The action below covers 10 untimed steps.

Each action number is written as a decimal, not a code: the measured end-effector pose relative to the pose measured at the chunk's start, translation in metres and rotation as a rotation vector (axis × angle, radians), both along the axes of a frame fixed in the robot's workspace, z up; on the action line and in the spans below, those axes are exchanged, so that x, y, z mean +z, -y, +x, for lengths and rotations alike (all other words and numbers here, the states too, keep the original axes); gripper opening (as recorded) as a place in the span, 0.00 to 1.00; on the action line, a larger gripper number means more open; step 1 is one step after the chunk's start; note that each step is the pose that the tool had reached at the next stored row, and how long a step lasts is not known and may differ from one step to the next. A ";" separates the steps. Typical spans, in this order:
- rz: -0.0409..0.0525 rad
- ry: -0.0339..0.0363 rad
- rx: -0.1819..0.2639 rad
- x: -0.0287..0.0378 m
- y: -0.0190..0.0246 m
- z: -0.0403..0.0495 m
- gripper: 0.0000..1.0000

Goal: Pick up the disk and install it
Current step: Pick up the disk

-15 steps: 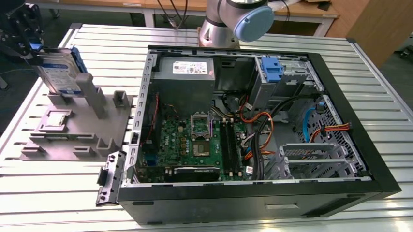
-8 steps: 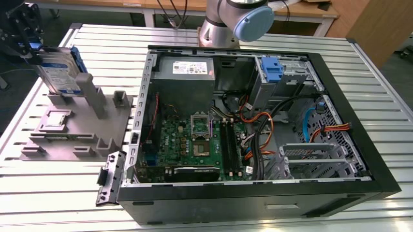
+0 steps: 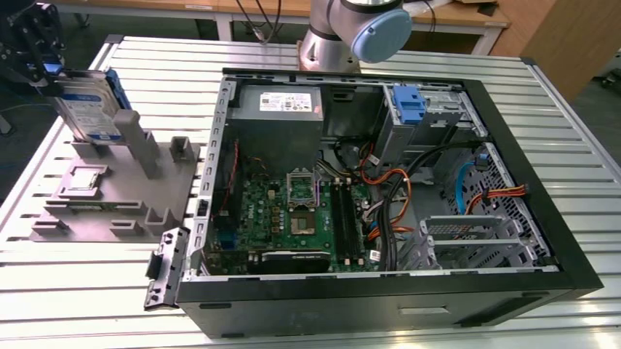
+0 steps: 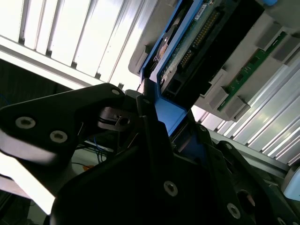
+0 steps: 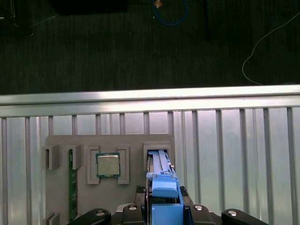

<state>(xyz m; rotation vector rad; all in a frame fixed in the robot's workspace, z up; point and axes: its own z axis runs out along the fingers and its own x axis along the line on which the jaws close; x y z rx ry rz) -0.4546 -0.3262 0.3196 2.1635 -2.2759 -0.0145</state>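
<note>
Slatted aluminium bench (image 3: pixel 291 54), exterior view. We note an open computer case (image 3: pixel 543 240) lying on its side across the middle and the exterior view's right, with the motherboard (image 3: pixel 291 218) and grey power supply (image 3: pixel 281 102) exposed. A bare blue bracket (image 3: pixel 409 105) sits in the bay at the case's far side. The arm's base (image 3: pixel 359 29) stands behind the case.

At the exterior view's left, a grey fixture (image 3: pixel 107 203) lies on the bench beside the case. The disk (image 3: pixel 89 109) stands on edge at the fixture's far end, slightly tilted, just beside a grey post (image 3: pixel 138 145). The tool (image 3: pixel 46 69) is at the disk's upper end. We cannot tell here whether the lower edge sits in its slot or just above it.

Second wrist view: the disk (image 4: pixel 197 42) runs away from the camera, connector side showing. Its blue rail (image 4: pixel 171 112) sits between the black fingers (image 4: pixel 145 122), which are closed against it. Bench slats and the fixture lie beyond.

First wrist view: the disk's blue rail (image 5: pixel 161 178) reaches from the tool down to a slot (image 5: pixel 158 152) in the fixture (image 5: pixel 61 206). A processor chip (image 5: pixel 108 164) and a green memory stick (image 5: pixel 71 187) rest in neighbouring pockets. Dark floor (image 5: pixel 93 47) lies beyond the bench edge.
</note>
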 end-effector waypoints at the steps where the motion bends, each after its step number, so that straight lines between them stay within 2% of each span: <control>1: 0.0000 -0.0001 0.000 0.0003 0.0000 0.0000 0.36; 10: 0.0011 0.0000 0.000 0.0030 0.0000 -0.0001 0.36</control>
